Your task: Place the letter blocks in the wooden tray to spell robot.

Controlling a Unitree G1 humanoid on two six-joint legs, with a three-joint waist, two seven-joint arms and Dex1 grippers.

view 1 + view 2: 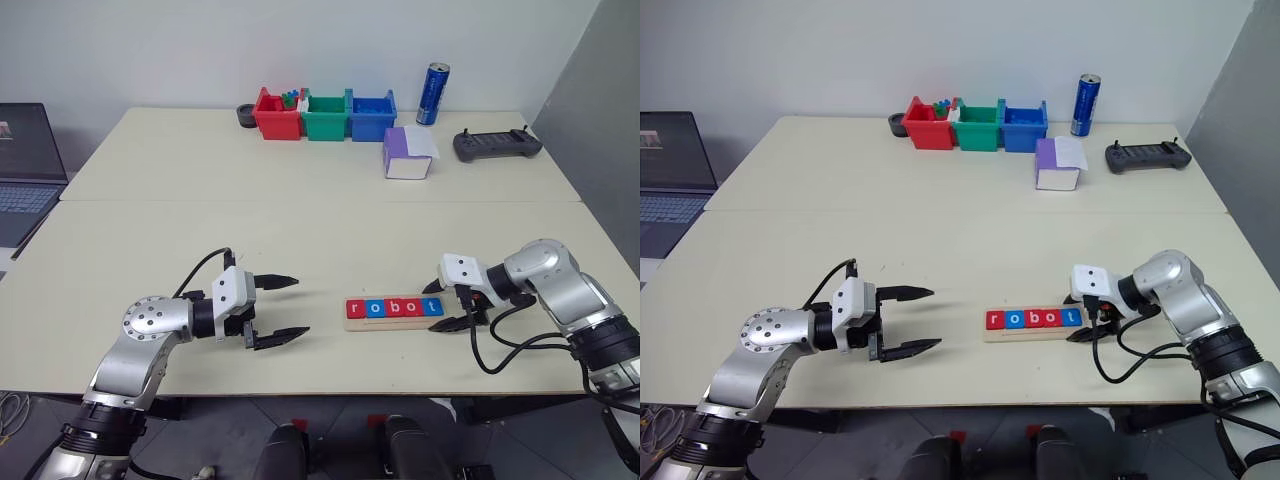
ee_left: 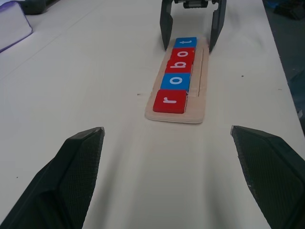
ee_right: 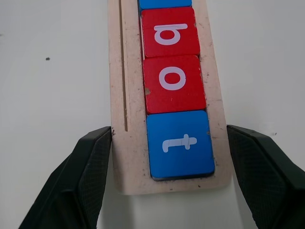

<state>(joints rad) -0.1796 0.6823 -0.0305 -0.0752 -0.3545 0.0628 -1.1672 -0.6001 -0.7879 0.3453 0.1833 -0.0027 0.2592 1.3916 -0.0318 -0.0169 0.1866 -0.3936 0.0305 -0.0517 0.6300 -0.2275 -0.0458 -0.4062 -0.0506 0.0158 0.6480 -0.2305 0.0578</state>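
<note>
Left eye view showed the wooden tray (image 1: 393, 315) lying flat near the front edge of the desk (image 1: 300, 210), between the two arms. Five letter blocks (image 1: 393, 308) sat in it in one touching row, three red and two blue, reading r, o, b, o, t from the robot's left to its right. Beside the row, a narrow groove ran along the tray's near side, visible in the wrist views.

The right gripper (image 1: 455, 310) stood at the tray's right end, jaws apart and straddling that end. In the right wrist view one finger (image 3: 76, 176) touched the tray's edge; the other finger (image 3: 267, 171) touched the opposite edge. The tray was held. The block marked t (image 3: 180, 143) lay between them, untouched.

The left gripper (image 1: 285, 310) hovered well to the left of the tray, jaws wide open and empty, pointing toward it. Bare desk lay between its fingertips and the block marked r (image 2: 170, 101).

Open desk surface extended behind the tray to the back row: three bins, one red (image 1: 277, 115), one green (image 1: 324, 117), one blue (image 1: 372, 117), one blue can (image 1: 433, 94), one white and purple box (image 1: 408, 153), and one dark handheld controller (image 1: 497, 145). A small dark object behind the red bin was partly hidden. A laptop (image 1: 28, 170) was cut off at the left edge.
</note>
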